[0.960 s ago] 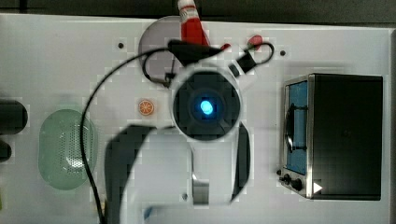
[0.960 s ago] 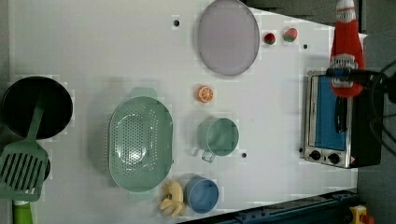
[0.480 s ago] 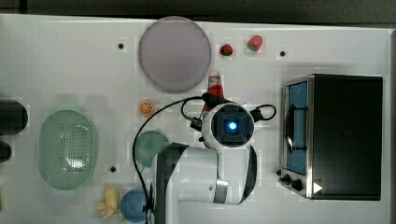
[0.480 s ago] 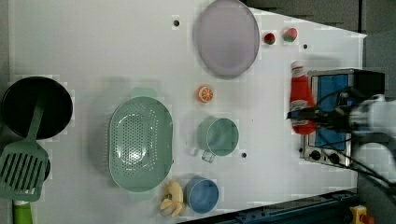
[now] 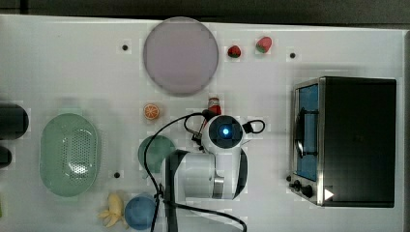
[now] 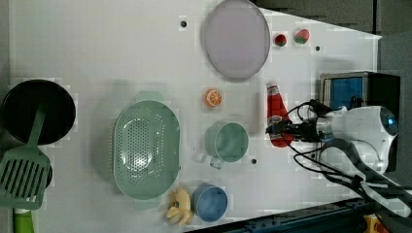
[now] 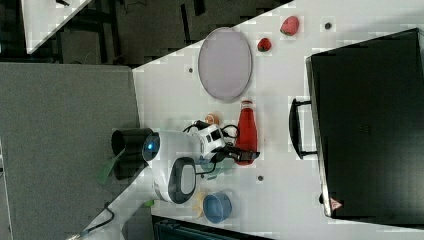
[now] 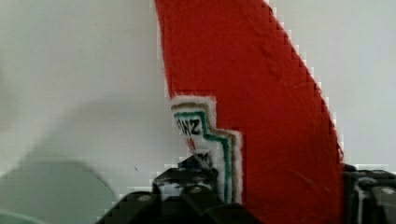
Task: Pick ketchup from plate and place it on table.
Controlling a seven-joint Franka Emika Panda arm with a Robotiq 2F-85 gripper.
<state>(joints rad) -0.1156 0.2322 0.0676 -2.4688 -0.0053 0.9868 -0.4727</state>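
The ketchup point(image 6: 277, 114), a red bottle with a white cap, is off the plate point(image 5: 180, 55) and low over the white table point(image 5: 72, 63), to the right of the teal mug. Whether its base touches the tabletop I cannot tell. My gripper point(image 6: 283, 132) is opening around the bottle's lower body, at the label. In the wrist view the ketchup point(image 8: 261, 116) stands between the two dark fingers point(image 8: 187, 186). From the top view the wrist covers most of the ketchup point(image 5: 213, 105), leaving its cap end showing. The plate is bare.
A black toaster oven point(image 5: 348, 140) stands at the top view's right. The teal mug point(image 5: 155, 152) and an orange slice point(image 5: 151, 111) lie close by, two strawberries point(image 5: 234, 51) beside the plate. Green basket point(image 5: 70, 153), blue bowl point(image 5: 140, 211), banana point(image 5: 112, 212), black pan point(image 6: 39, 111).
The arm has carried the ketchup away from beyond the plate, down to the table to the right of the mug; the wrist now sits much lower.
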